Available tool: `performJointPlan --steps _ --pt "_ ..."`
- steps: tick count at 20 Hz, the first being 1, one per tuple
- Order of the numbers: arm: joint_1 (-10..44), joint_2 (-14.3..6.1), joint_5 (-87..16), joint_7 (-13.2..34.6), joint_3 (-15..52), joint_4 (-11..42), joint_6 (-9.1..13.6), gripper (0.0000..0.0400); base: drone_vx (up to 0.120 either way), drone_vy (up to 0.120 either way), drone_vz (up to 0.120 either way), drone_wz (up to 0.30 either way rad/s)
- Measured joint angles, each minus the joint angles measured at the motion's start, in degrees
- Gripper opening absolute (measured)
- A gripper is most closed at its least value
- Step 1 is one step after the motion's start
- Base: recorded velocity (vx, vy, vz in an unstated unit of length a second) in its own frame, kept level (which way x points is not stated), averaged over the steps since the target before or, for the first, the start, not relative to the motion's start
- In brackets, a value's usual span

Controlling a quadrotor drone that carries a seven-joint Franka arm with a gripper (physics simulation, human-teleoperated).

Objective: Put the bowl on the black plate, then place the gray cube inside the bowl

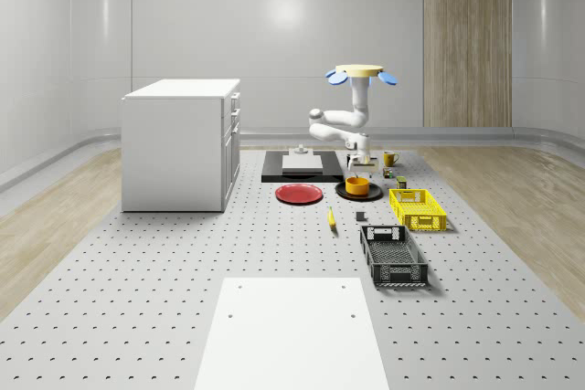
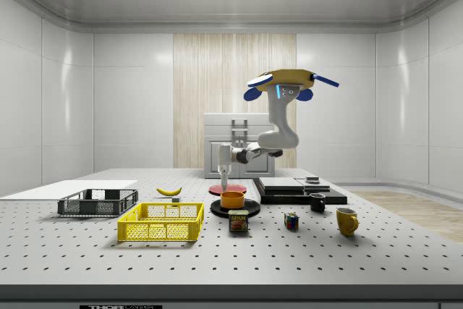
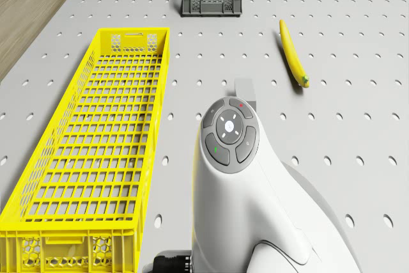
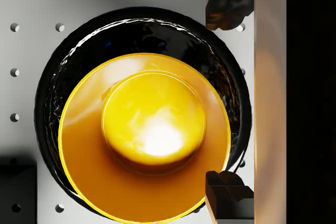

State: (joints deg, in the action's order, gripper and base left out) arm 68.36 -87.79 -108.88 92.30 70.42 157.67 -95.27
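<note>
The bowl already sits on the black plate, just right of centre in the whole-scene view, so the first half of the task looks done and the coming move turns on the gray cube. That cube lies on the table a little lower in the whole-scene frame than the plate, between the banana to its left and the yellow crate to its right, apart from all three. The gripper hangs straight above the bowl, pointing down, so I judge it must travel toward the lower part of that frame to reach the cube. In the wrist view the gripper has its fingers spread wide apart, clear of the bowl and holding nothing, with the black plate ringing the bowl. The drone hovers in the air above this spot; in the side view it is upper right of the bowl. The bowl is empty, and so, as far as shown, are the yellow crate and the black crate. The cube's faces look equal, so no long axis matters
</note>
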Motion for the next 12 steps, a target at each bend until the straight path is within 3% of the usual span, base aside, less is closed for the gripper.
performJointPlan --steps 8,12 --pt "0.01 -0.08 0.16 0.03 0.15 0.05 0.00 0.0400 0.120 -0.120 0.000 0.000" --pt "0.02 -0.11 0.19 0.04 0.17 0.05 -0.03 0.0400 0.120 0.000 0.000 0.000"
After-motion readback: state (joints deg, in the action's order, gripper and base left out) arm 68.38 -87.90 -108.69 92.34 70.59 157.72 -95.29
